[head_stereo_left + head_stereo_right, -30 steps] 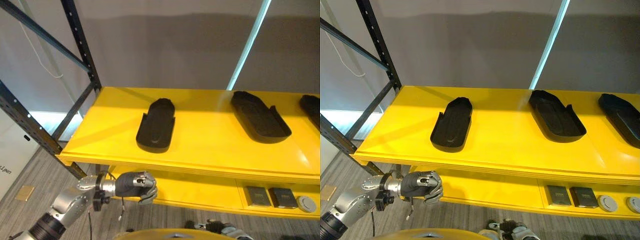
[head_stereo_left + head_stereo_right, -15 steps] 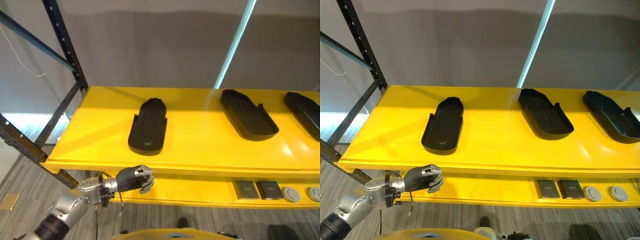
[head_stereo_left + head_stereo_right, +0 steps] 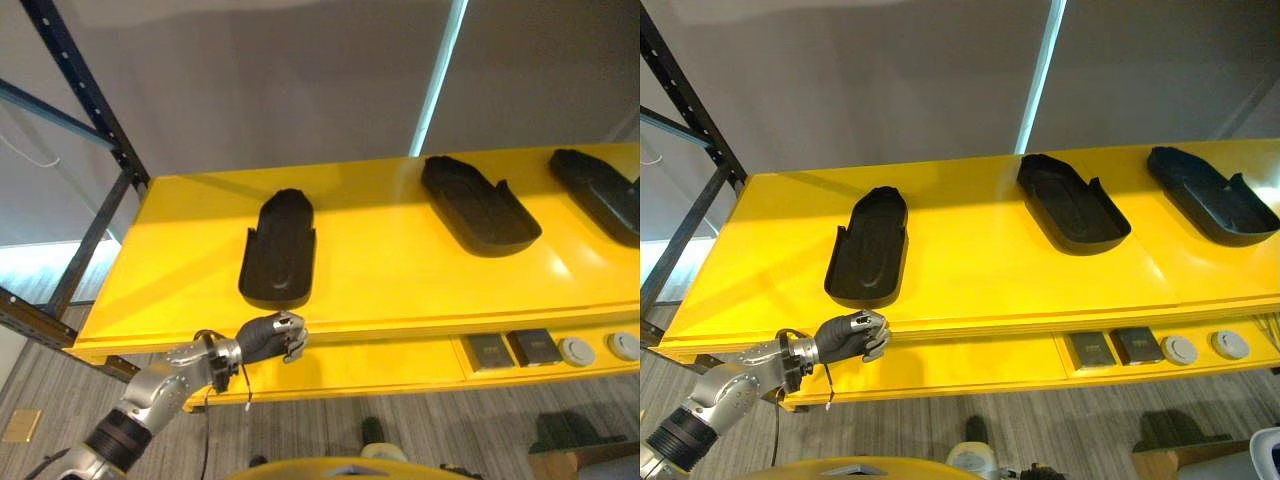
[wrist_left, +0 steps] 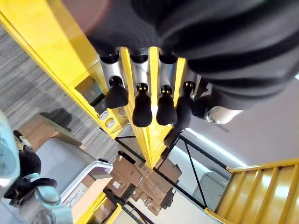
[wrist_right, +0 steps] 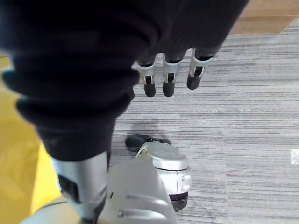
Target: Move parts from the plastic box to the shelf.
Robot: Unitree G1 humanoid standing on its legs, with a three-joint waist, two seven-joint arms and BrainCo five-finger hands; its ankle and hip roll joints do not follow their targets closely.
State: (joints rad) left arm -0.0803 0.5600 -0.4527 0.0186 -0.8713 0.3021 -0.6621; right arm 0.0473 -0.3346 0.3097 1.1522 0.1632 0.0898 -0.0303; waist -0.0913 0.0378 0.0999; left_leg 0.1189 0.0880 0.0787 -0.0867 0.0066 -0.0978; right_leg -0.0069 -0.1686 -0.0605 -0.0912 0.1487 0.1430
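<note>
Three black moulded parts lie on the yellow shelf [image 3: 400,275]: one at the left [image 3: 278,250], one in the middle [image 3: 480,205] and one at the right edge [image 3: 597,190]. My left hand [image 3: 270,338] hangs just below the shelf's front edge, under the left part, with its fingers [image 4: 141,105] curled and nothing in them. My right hand [image 5: 168,79] hangs low over the grey floor, its fingers straight and empty.
A lower yellow shelf holds two dark square pieces [image 3: 490,350] and two pale round discs [image 3: 577,350]. A dark metal rack upright [image 3: 80,95] stands at the left. A brown box [image 3: 1170,458] and a pale rim [image 3: 1268,450] sit on the floor at the lower right.
The camera has swung to the right, bringing the third part and the floor box into view. My left hand stays curled and sits closer to the shelf's front edge.
</note>
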